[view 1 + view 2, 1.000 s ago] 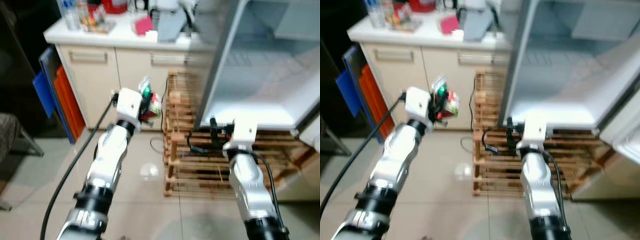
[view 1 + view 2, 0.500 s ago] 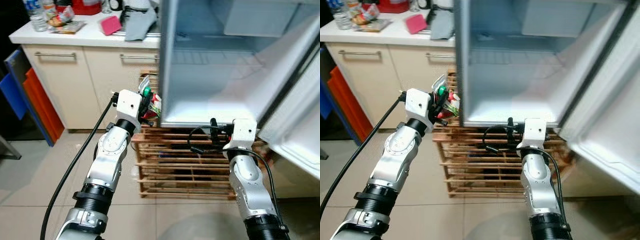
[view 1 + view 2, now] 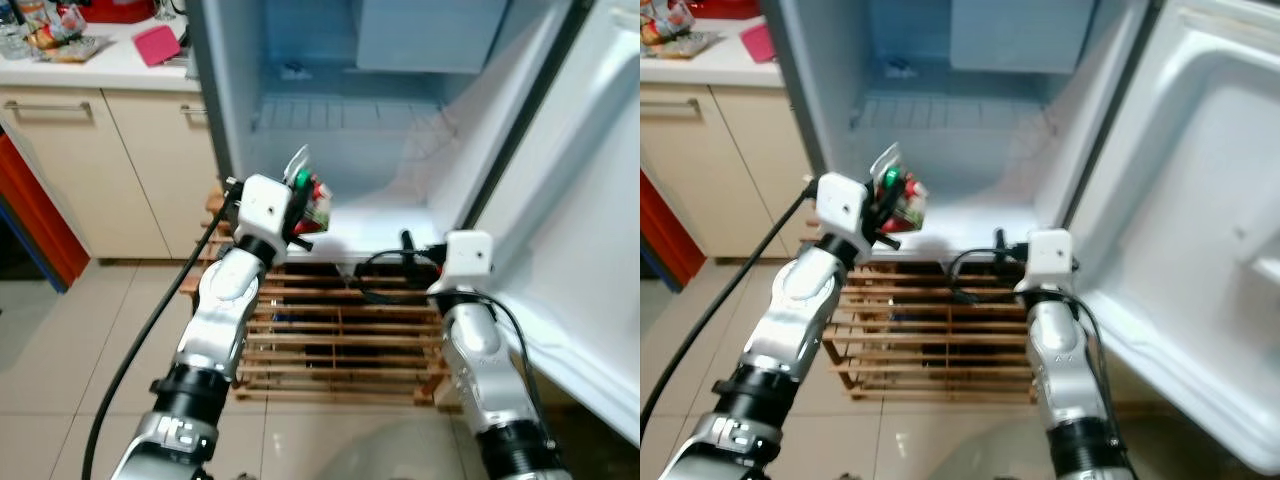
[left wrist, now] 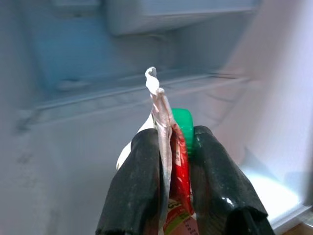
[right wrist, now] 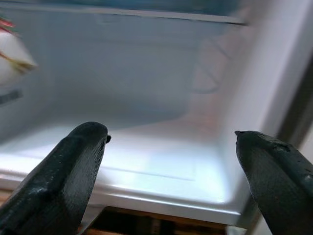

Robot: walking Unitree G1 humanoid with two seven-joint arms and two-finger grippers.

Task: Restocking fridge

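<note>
A red-and-white crinkled foil packet with a green cap (image 4: pixel 172 161) is pinched tight in the left end effector (image 3: pixel 300 200), raised at the open white fridge (image 3: pixel 330 130) mouth. The right end effector (image 5: pixel 171 166) is spread wide, empty. The packet should be carried level past the lower lip and released once resting on the fridge floor.

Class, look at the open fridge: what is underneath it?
Under the fridge stands a slatted wooden rack on the tiled floor. Dark gaps show between its slats. Both arms cover parts of the rack, and what lies behind it cannot be made out.
</note>
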